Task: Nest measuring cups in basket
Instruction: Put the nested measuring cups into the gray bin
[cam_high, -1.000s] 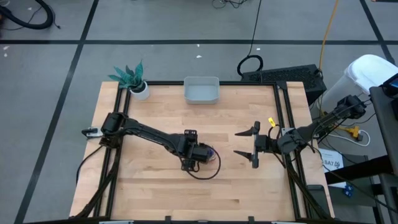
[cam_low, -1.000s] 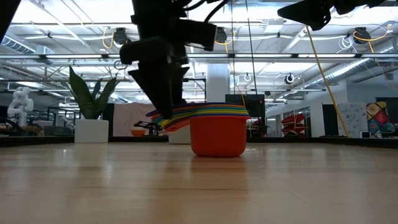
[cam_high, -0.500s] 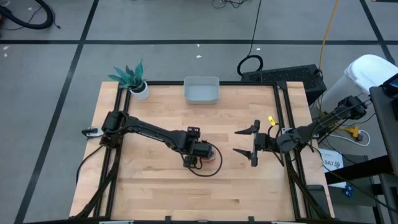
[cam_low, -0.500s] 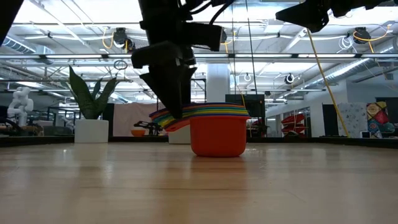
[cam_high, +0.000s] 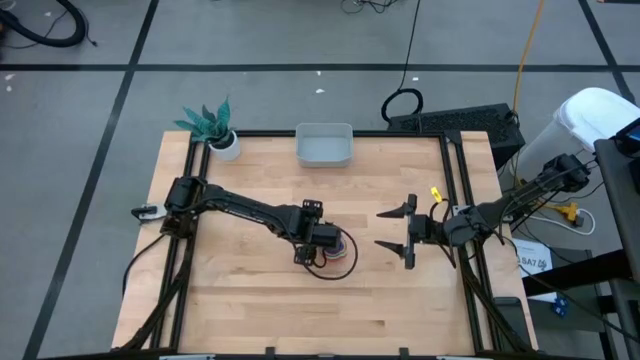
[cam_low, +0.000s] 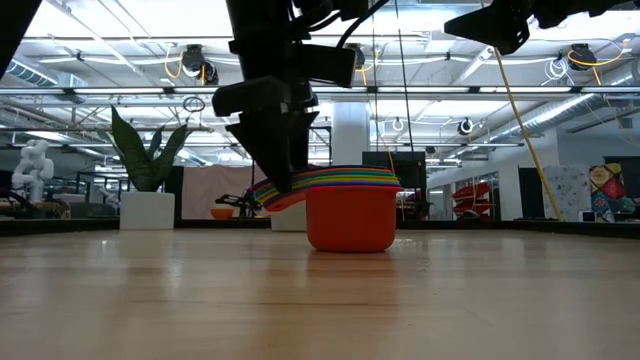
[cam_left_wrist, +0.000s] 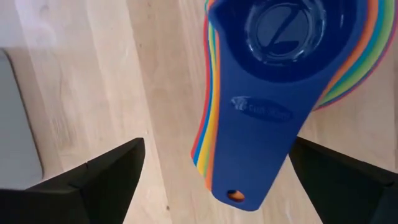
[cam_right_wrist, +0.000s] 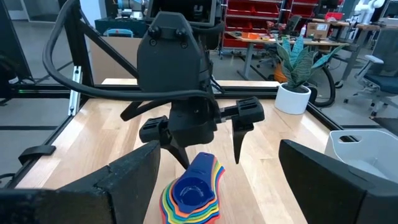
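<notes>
Much bare wood lies around me on the table (cam_high: 240, 300), with the basket (cam_high: 323, 145) far off against its back edge. My left gripper (cam_high: 322, 243) hangs over the nested measuring cups (cam_high: 340, 247) near the middle, fingers spread wide either side of their stacked handles. My right gripper (cam_high: 407, 233) waits nearby toward the right rail, jaws open too.

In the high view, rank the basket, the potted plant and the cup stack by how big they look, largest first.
1. basket
2. potted plant, nearly as large with its leaves spread
3. cup stack, mostly hidden beneath the left gripper, so its rank is unsure
</notes>
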